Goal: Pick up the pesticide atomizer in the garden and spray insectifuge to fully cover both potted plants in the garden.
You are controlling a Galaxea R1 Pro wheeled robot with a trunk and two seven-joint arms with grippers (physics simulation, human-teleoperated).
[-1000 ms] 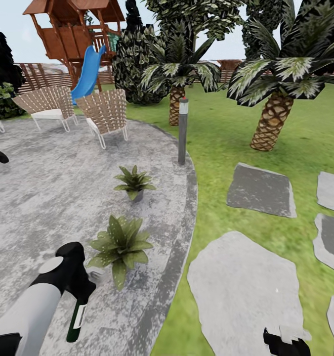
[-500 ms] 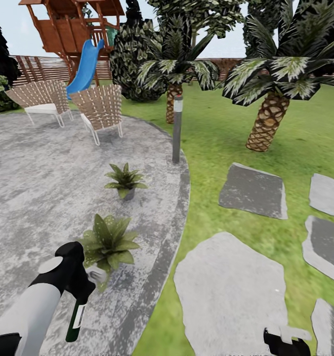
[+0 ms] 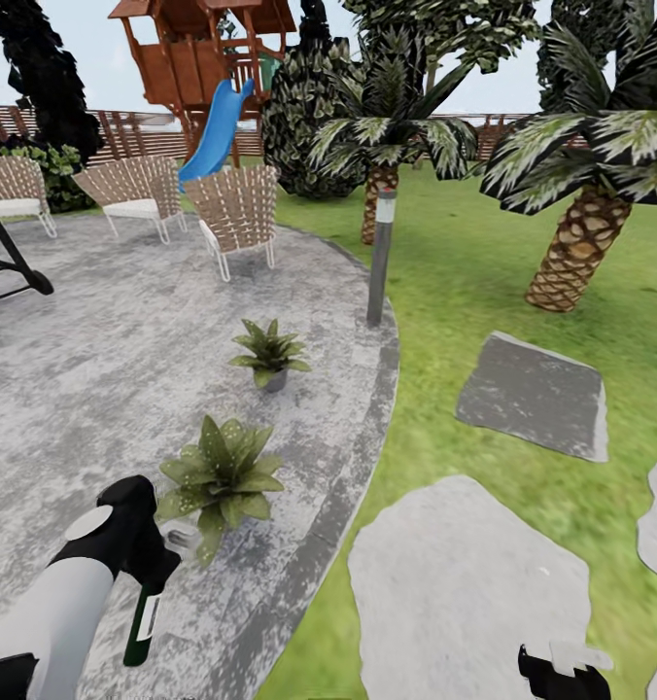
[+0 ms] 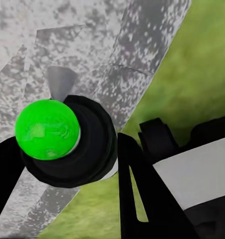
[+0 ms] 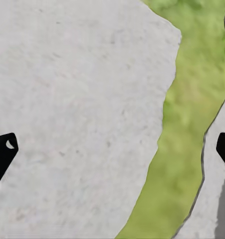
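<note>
Ground: grey paved patio (image 3: pixel 95 369) edged by lawn (image 3: pixel 465 262), stepping stones (image 3: pixel 469 593).
Bottle (image 3: pixel 142 622): pinched in left gripper (image 3: pixel 146 569), beside near potted plant (image 3: pixel 222 476); far plant (image 3: pixel 269 354).
Right gripper (image 5: pixel 112 149): spread, tips cut off.

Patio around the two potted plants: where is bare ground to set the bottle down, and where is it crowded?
Bare paving lies between the near plant and the far plant, and across the wide patio toward the chairs. The big stepping stone is bare too. It is crowded where the left tool, holding the bottle, almost meets the near plant's leaves.
</note>
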